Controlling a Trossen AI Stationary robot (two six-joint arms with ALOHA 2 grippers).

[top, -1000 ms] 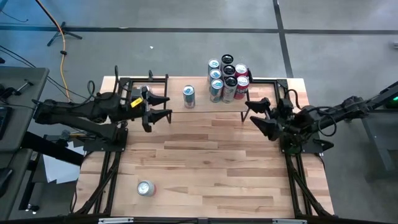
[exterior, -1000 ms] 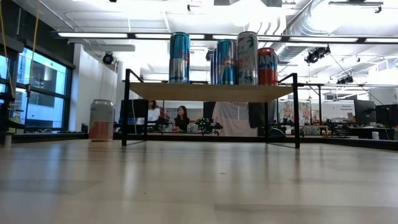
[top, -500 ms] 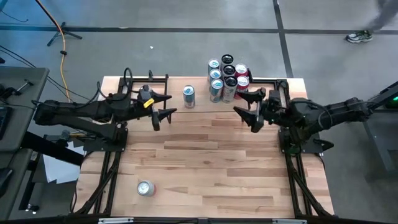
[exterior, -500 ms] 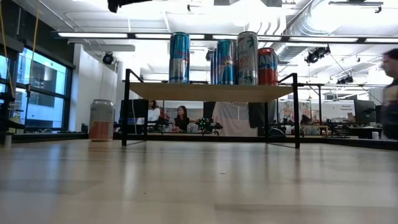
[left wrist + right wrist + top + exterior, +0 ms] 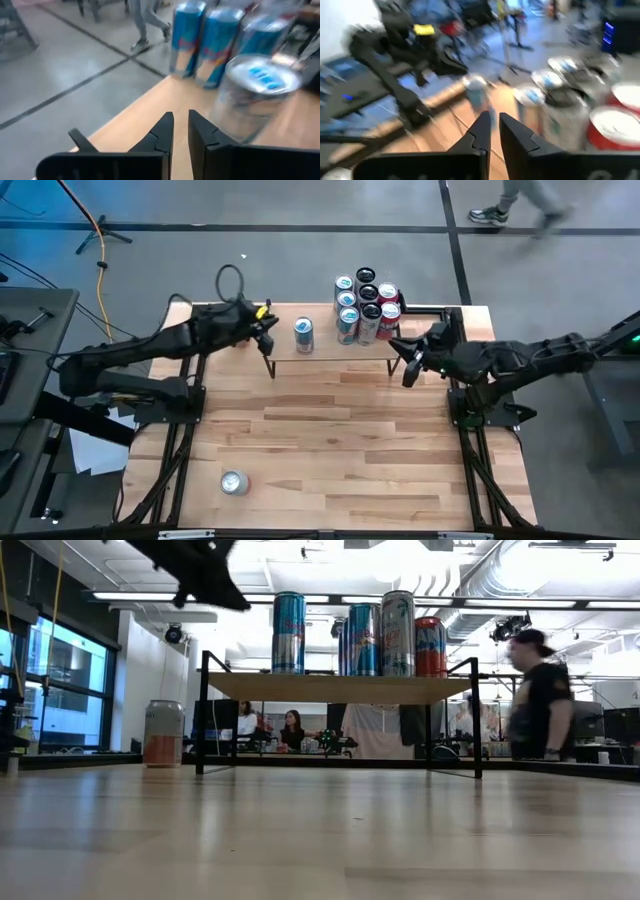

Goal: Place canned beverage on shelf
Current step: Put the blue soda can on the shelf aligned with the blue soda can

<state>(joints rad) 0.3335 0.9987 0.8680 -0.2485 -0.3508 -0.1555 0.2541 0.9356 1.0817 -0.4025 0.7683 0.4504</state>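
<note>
Left gripper (image 5: 270,340) hangs over the left end of the shelf (image 5: 330,352), fingers (image 5: 162,135) pressed nearly together and holding nothing, just beside a lone blue can (image 5: 304,335) standing on the shelf top. Right gripper (image 5: 403,360) is at the shelf's right end, also closed and empty, near the cluster of cans (image 5: 366,307) at the back right of the plank. One more can (image 5: 234,482) stands on the table's front left, well apart from both arms; a person (image 5: 535,705) walks behind the table

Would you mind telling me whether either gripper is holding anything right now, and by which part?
Nothing is held. The left gripper and the right gripper are both shut on nothing, above the shelf.
</note>
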